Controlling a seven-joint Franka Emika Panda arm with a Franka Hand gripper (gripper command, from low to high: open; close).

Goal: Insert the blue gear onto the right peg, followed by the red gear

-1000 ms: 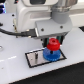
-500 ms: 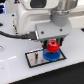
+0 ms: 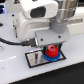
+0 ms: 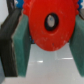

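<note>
In the exterior view the red gear (image 3: 51,51) sits on top of the wider blue gear (image 3: 52,58) at the right end of the grey black-edged plate (image 3: 35,60). The right peg is hidden under the gears. My gripper (image 3: 51,48) reaches down over the red gear, with a finger on each side of it. In the wrist view the red gear (image 4: 50,25) with its dark centre hole fills the space between the two teal pads (image 4: 22,47), which press on its sides. Slivers of the blue gear (image 4: 20,3) show behind it.
The plate lies on a white table (image 3: 15,70). A black cable (image 3: 10,42) runs across the table at the exterior view's left. The arm's white body (image 3: 35,20) hangs over the plate's far side and hides what is behind it.
The arm has come down a little with the red gear, which now rests lower on the blue gear. The blue gear and plate have not moved.
</note>
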